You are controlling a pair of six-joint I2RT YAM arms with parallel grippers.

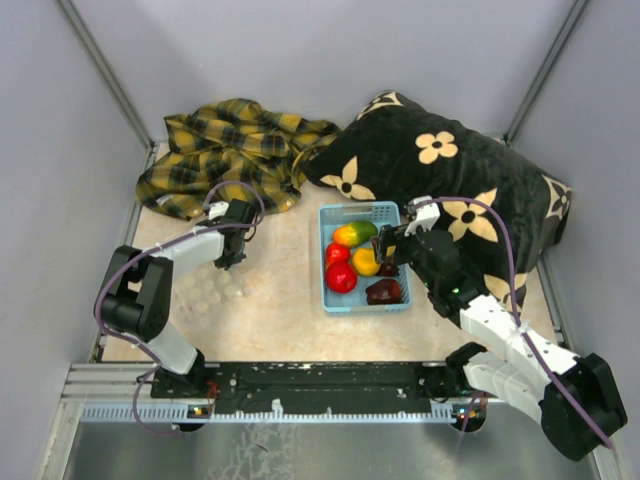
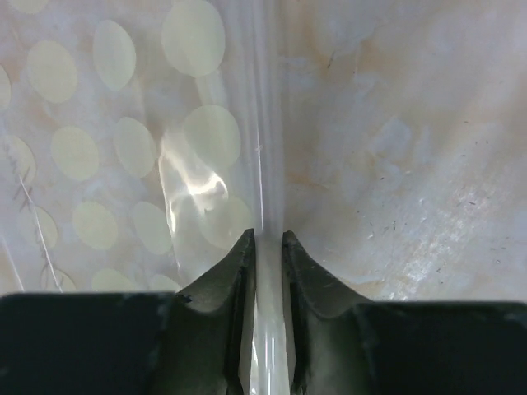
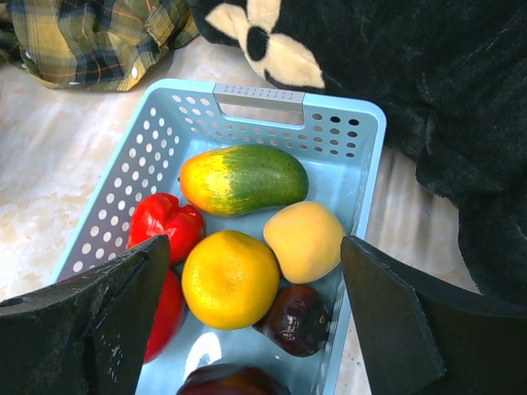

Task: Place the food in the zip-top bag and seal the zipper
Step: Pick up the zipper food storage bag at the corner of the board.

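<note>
Top view, arms: the left gripper (image 1: 232, 255) is down on the table (image 1: 280, 310) at 9 o'clock of the basket (image 1: 366, 208). The right gripper (image 1: 385, 252) hangs over the basket's 3 o'clock side.
Top view, bag: the zip-top bag (image 1: 205, 290) lies flat at 7 o'clock of the left gripper, well apart from the basket. Only faint pale dots show it.
Top view, food: all the food (image 1: 341, 277) sits inside the basket. The green-to-orange piece (image 1: 353, 233) lies at the far end, its long axis running 8 to 2 o'clock with the green end at 2.
Top view, room: beige marbled table, grey walls (image 1: 300, 50). A plaid cloth (image 1: 230, 155) lies at 11 o'clock of the basket and a black flowered pillow (image 1: 450, 190) just beside it from 1 to 3.
Left wrist, pincer: clenched on the zipper (image 2: 268, 123), jaws almost together with the clear strip between them. Only this view shows the grasp.
Left wrist, bag: the strip runs 6 to 12 o'clock, with dotted film at its 9 o'clock and bare table at 3.
Right wrist, pincer: released, with the fingers (image 3: 123, 304) wide apart above the basket and nothing gripped.
Right wrist, food: sharper here, showing red, orange, peach-yellow and two maroon pieces. The green-to-orange piece lies 9 to 3 o'clock, yellow end at 9.
</note>
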